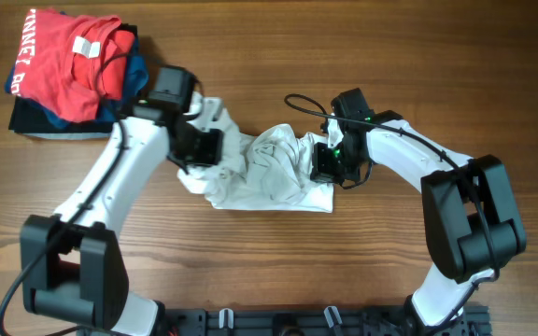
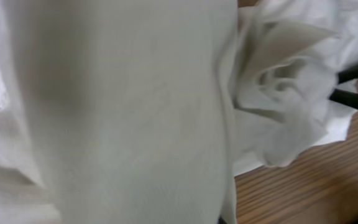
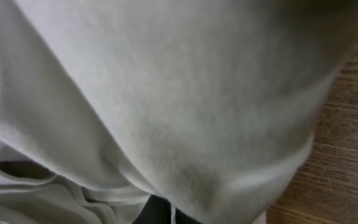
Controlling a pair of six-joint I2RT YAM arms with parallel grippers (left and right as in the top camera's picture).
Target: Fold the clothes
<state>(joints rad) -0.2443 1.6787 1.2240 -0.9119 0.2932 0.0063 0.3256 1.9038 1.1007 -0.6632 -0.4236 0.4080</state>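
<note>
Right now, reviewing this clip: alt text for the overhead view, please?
A crumpled white T-shirt lies on the wooden table, left arm and right arm reaching into it from either side, jaws hidden by fabric. A red shirt tops a folded pile at top left.

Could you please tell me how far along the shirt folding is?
No fold looks done: the thin, wrinkled white T-shirt lies bunched on the wooden table. In hand: the left claw and right claw are both in its fabric, grip hidden. Remaining: flattening it and every fold.
</note>
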